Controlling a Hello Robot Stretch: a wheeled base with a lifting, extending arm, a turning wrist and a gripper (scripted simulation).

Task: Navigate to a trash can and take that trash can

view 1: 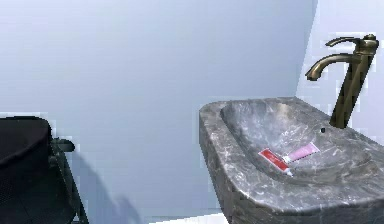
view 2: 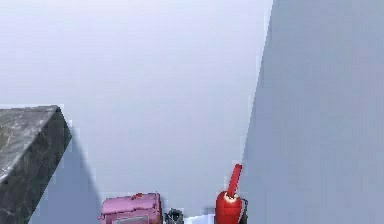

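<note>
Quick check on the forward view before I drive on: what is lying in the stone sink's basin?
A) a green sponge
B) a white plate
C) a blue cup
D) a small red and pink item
D: a small red and pink item lies flat in the basin of the grey stone sink, in front of the bronze tap.

In the forward view a sink (view 1: 230, 150) stands at the right against the far wall, with its faucet (view 1: 345, 70) on the far right rim and a flat tube (view 1: 290, 155) lying in the basin. A bulky object (view 1: 25, 150) sits low at the near left. In the arm side view the sink's corner (view 2: 30, 140) is at the left. A box (view 2: 132, 208) lies near the bottom middle, and a plunger-like thing (view 2: 231, 195) stands just right of it beside the right wall (view 2: 330, 110).
</note>
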